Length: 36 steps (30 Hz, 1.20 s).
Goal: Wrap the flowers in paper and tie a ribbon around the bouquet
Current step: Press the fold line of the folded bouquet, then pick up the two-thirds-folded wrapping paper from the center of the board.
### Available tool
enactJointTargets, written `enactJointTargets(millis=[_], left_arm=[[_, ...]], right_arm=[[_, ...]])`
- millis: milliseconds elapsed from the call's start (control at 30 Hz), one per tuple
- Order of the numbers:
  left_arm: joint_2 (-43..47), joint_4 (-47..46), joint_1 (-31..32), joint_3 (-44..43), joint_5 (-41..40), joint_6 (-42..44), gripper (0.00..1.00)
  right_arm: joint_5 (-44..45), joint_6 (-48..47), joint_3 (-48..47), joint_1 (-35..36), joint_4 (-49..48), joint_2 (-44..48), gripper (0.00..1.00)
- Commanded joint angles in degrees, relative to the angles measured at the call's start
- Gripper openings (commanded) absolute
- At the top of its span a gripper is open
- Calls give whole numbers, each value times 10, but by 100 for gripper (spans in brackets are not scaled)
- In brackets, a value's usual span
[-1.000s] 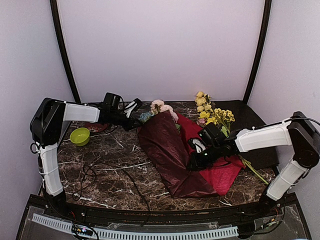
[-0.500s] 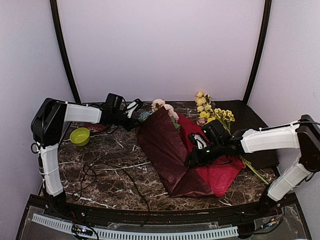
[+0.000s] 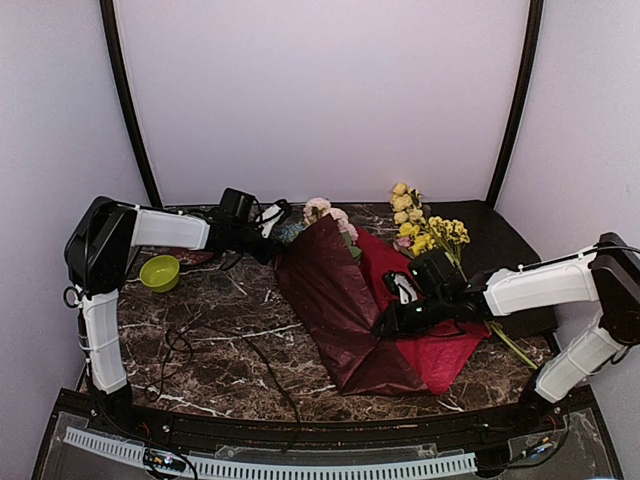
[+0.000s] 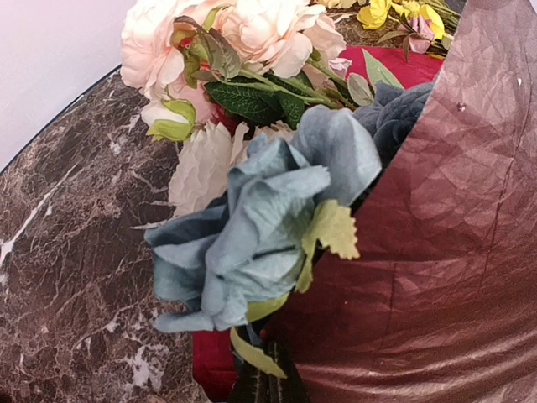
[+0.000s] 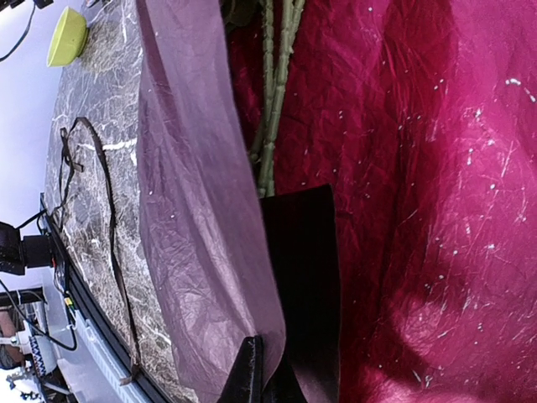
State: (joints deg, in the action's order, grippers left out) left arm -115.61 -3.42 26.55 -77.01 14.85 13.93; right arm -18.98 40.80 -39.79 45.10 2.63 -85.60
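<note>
From the top camera, the left gripper [image 3: 272, 224] is sitting closed at the far-left corner of the paper [image 3: 335, 295], right beside the flowers [image 3: 322, 212]. The right gripper [image 3: 384, 326] is clamping the same dark flap low on its right edge, so the flap is standing up like a tent. The bundle's long axis is running from the blossoms at the back toward the near edge of the marble table [image 3: 210, 305]. The bright red half is lying flat on the right, nearer the right arm, so the fold probably wants to go that way. A green bowl [image 3: 160, 271] and yellow stems [image 3: 432, 230] are sitting off to the sides. In the left wrist view, the closed fingertips are apparently pinching the paper's edge just under the blue bloom [image 4: 260, 231]. In the right wrist view, the shut tips are gripping the flap's edge with the green stems [image 5: 273, 109] lying just beside. The ribbon [image 5: 113, 243] is trailing over the marble left of the paper, well apart.
</note>
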Motion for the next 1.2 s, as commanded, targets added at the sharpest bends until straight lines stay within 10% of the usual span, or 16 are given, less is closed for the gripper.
enactJointTargets(millis=[0, 267, 600, 900, 1167], left_arm=[[-1, -37, -15, -23, -100, 14, 0], [1, -28, -10, -32, -150, 1, 0], [83, -15, -7, -36, -157, -16, 50], [229, -88, 153, 149, -122, 22, 48], [122, -10, 324, 133, -127, 41, 44]], right_arm=[[8, -3, 23, 4, 58, -15, 0], [39, -13, 5, 4, 52, -53, 0], [45, -20, -16, 4, 57, -53, 0], [52, 0, -22, 4, 38, -52, 0], [66, 16, -17, 4, 36, -48, 0]])
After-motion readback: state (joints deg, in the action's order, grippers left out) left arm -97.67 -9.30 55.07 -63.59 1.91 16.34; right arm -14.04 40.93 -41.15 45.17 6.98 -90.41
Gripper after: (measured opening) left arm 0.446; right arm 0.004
